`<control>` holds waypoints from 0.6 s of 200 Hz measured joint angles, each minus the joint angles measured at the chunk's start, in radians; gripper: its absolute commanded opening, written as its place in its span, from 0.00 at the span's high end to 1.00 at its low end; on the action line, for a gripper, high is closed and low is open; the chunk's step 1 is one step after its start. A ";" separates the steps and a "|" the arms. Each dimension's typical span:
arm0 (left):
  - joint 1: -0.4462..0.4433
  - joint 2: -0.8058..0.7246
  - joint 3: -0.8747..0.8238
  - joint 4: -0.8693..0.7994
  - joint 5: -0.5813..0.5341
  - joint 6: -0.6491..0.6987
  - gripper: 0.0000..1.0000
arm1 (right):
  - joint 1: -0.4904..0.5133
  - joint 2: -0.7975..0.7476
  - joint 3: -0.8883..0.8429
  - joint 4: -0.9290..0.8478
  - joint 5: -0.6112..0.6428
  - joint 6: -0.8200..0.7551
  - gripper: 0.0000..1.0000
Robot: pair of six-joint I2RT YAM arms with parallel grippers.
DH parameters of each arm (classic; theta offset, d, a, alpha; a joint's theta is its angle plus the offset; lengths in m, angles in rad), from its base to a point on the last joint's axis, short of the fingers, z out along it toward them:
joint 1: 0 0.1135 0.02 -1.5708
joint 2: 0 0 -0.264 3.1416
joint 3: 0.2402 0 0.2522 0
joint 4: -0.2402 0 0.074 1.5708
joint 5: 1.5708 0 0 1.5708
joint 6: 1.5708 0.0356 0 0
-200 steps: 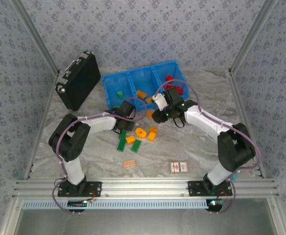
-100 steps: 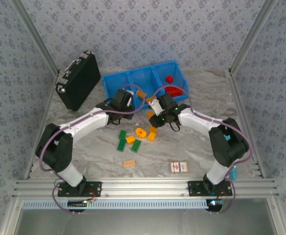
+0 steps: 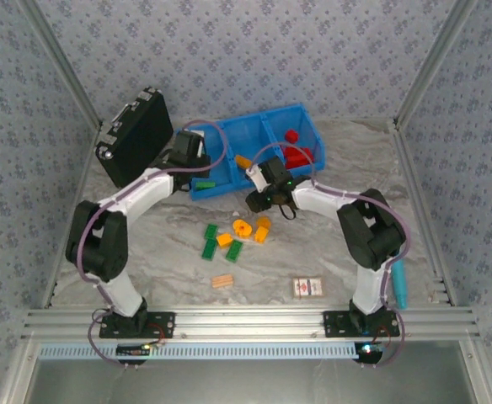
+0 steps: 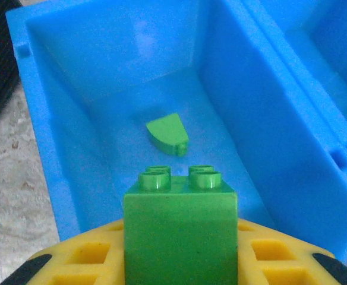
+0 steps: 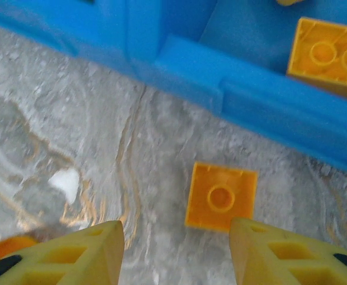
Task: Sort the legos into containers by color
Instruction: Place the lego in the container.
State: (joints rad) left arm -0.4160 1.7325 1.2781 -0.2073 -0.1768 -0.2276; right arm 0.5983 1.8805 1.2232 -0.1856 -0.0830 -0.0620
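Left wrist view, item one: we record the left claw (image 4: 179,270) clamped tight on a green brick (image 4: 179,225), studs pointing forward. A bin of the blue tray (image 4: 60,136) lies below and ahead of this claw, with a rounded green piece (image 4: 167,133) on its floor.

Item two, right wrist view: the right claw (image 5: 176,237) is partly open and holds nothing. An orange brick (image 5: 221,196) lies on the table (image 5: 72,148) just ahead of it, outside the tray. A second orange brick (image 5: 328,56) lies farther ahead, inside a bin.

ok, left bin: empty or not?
Not empty: the bin has two green pieces lying on its floor.
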 measured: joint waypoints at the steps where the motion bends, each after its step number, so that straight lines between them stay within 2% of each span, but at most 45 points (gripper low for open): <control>1: 0.001 0.003 0.002 0.000 0.000 0.000 0.70 | 0.000 0.002 0.003 0.000 0.002 0.002 0.47; 40: 0.029 0.088 0.042 0.019 0.008 0.003 0.65 | -0.005 0.053 0.037 0.001 0.047 0.041 0.47; 85: 0.035 0.103 0.055 0.039 0.020 0.006 0.52 | -0.008 0.099 0.069 -0.016 0.054 0.067 0.46; 120: 0.035 0.121 0.074 0.043 0.032 0.010 0.49 | -0.008 0.128 0.108 -0.026 0.054 0.070 0.45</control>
State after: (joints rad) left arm -0.3813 1.8538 1.3525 -0.1642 -0.1452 -0.2176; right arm 0.5907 2.0083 1.3312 -0.2115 -0.0288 0.0078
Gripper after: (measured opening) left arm 0.505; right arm 0.547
